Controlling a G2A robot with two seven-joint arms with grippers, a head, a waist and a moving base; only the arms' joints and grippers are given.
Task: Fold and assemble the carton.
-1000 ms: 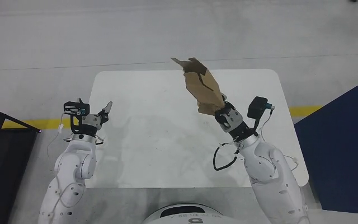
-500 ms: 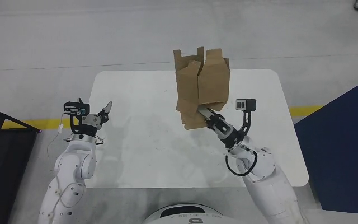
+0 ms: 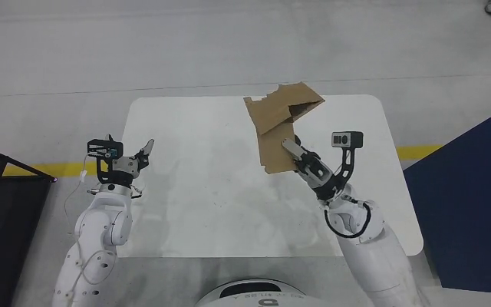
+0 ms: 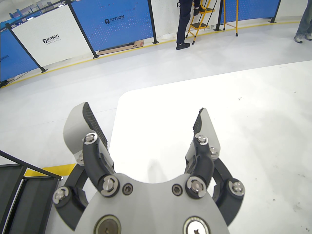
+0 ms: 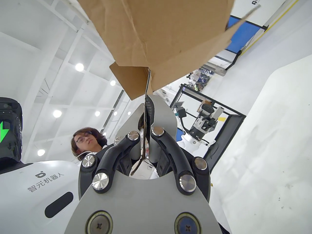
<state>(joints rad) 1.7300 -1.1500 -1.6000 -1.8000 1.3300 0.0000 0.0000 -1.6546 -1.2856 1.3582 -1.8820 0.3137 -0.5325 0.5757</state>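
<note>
The right gripper [image 5: 147,109] clamps a flap of the brown carton [image 3: 276,130], held aloft over the white table's [image 3: 207,199] middle; the left gripper [image 4: 143,118] gapes wide, empty, by the table's left edge

Robotics test hall: blue-white perforated partition panels [image 4: 114,23], yellow floor line [image 3: 418,152], step ladder [image 4: 201,26], round ceiling lamps [image 5: 79,67], the robot's own left arm and body, white table [image 3: 207,192].
</note>
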